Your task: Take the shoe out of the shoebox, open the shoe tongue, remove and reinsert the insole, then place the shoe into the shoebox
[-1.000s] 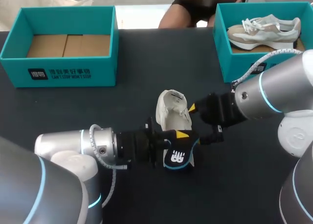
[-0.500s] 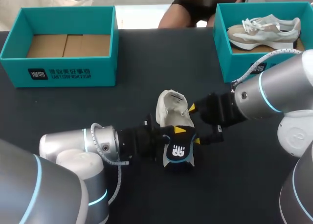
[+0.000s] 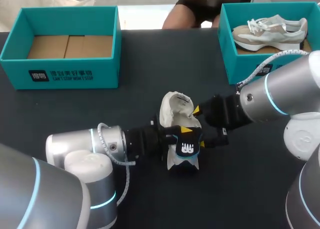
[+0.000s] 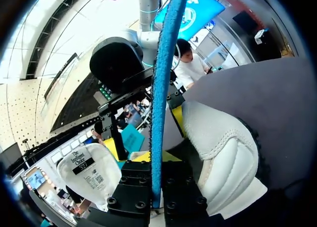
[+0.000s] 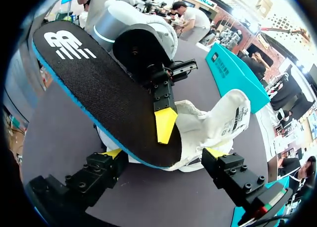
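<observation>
The left gripper (image 3: 180,135) is clamped shut on the insole (image 3: 186,150), one yellow tip pressed flat on its black top face and the other under it. In the left wrist view the insole (image 4: 161,88) stands edge-on between that gripper's (image 4: 156,160) fingers, showing its blue rim. It is held just above and against the white shoe (image 3: 175,106), over the heel end.

The right gripper (image 3: 200,126) comes in from the opposite side with its fingers spread wide. In the right wrist view its (image 5: 165,155) two yellow tips press the shoe (image 5: 218,123) from both sides, and the insole (image 5: 99,83) slants above them. The shoe rests on the dark table (image 3: 150,64) near its middle, between the two arms.

Well apart at the far edge stand two teal boxes. The left shoebox (image 3: 60,71) shows a cardboard floor, and the right shoebox (image 3: 227,49) holds a second shoe (image 3: 270,31).
</observation>
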You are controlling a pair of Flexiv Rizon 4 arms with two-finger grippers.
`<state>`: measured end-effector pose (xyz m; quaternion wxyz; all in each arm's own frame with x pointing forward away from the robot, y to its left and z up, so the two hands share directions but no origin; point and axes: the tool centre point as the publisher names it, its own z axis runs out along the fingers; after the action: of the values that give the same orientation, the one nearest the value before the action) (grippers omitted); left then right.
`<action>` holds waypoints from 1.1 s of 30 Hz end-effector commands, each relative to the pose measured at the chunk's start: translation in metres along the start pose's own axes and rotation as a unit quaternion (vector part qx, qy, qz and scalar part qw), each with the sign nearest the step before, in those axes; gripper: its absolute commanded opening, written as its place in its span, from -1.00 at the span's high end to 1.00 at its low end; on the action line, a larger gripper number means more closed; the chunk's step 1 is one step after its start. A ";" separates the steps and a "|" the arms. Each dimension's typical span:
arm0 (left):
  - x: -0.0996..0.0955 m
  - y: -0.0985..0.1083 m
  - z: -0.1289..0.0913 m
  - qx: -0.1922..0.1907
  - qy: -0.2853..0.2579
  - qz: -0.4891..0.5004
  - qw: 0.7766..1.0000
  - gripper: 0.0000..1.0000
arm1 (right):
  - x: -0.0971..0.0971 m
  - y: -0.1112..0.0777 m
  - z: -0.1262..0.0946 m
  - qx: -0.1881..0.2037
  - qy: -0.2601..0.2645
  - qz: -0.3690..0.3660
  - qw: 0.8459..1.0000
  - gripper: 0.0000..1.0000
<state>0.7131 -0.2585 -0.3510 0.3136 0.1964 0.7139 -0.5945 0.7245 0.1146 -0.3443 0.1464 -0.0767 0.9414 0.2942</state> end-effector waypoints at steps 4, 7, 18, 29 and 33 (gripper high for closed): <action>-0.005 -0.011 -0.005 -0.001 -0.009 0.000 1.000 0.68 | 0.001 0.000 0.000 0.000 -0.001 0.000 1.000 -1.00; -0.007 -0.016 -0.007 -0.004 -0.008 -0.003 1.000 0.67 | 0.001 0.000 0.000 0.000 -0.001 0.000 1.000 -1.00; -0.003 -0.031 -0.025 -0.027 0.010 -0.008 1.000 0.20 | 0.001 0.000 0.000 0.000 -0.001 0.000 1.000 -1.00; -0.005 -0.034 -0.036 -0.037 0.006 -0.014 0.999 0.27 | 0.001 0.000 0.000 0.000 -0.001 0.000 1.000 -1.00; -0.006 -0.042 -0.038 -0.036 0.006 -0.014 0.999 0.26 | 0.001 0.000 0.000 0.000 -0.001 0.000 1.000 -1.00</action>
<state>0.6864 -0.2320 -0.3156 0.3070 0.1797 0.7377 -0.5738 0.7244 0.1142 -0.3439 0.1464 -0.0766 0.9415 0.2937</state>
